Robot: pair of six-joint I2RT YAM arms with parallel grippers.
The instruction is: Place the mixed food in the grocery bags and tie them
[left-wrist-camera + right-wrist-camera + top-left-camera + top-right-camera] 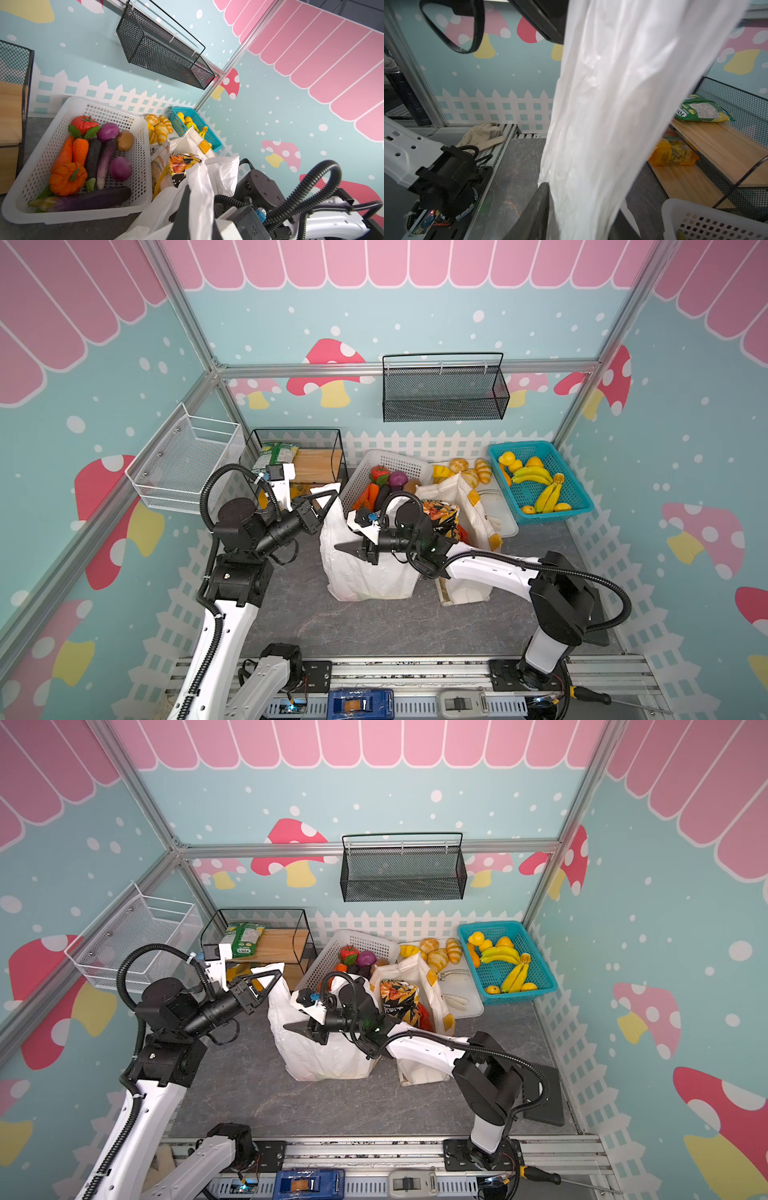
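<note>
Since the white carrier bag [365,576] is thin, limp, slippery film, it will bunch and slide rather than hold a shape. The place to take it is a gathered handle strip, pinched firmly. It slumps on the tabletop [374,626] just beside the canvas tote [478,506], where the patterned snack packet [442,514] stands upright. The left hand [330,499] is clamped tight on 1 handle, holding it raised. The right hand [347,549] has a taut band of film between its fingers [533,212]; whether they pinch it I cannot tell.
</note>
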